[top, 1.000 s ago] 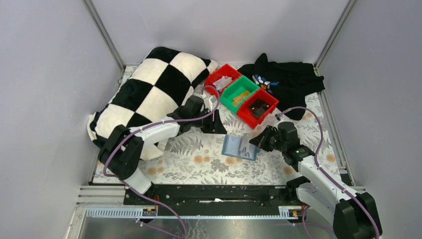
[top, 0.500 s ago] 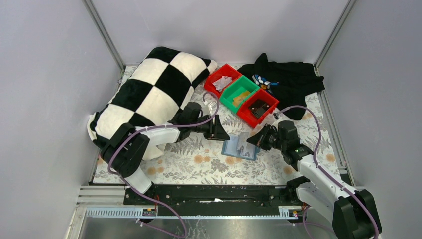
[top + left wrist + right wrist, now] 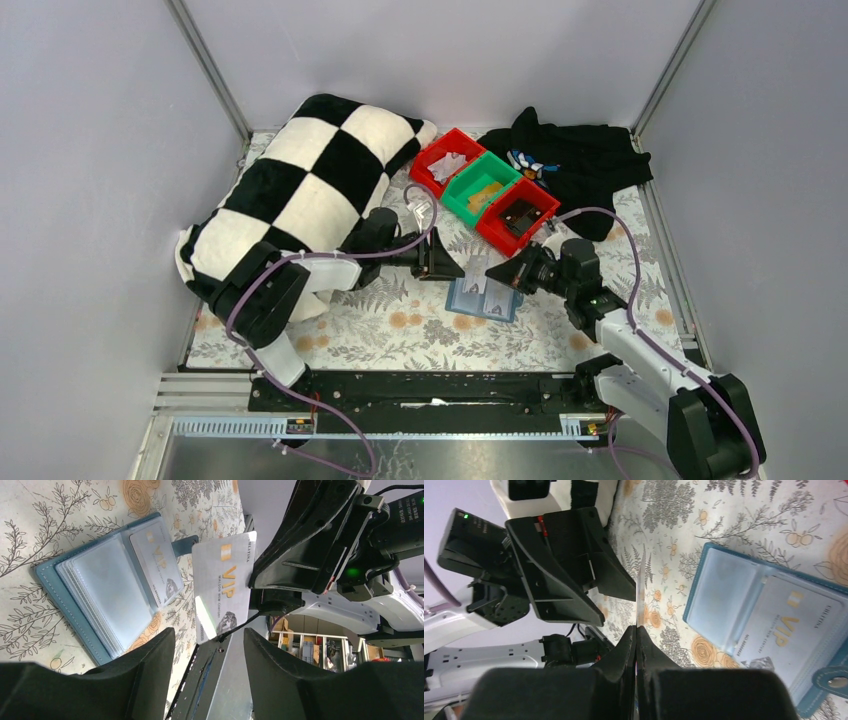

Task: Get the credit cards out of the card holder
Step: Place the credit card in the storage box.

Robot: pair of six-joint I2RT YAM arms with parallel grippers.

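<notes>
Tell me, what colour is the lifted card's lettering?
Orange-gold, on the pale card; left wrist view shows it best.

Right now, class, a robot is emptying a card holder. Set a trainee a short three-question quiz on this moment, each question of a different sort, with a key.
1. True or false: the right pincer is shut on a pale thin VIP credit card, held clear of the open teal-blue two-panel card holder.
2. How many VIP cards show inside that holder? A) none B) one C) three
3. Fill in: the left pincer has its jaws ____.
Key: 1 true; 2 B, the tucked card; 3 open.
</notes>
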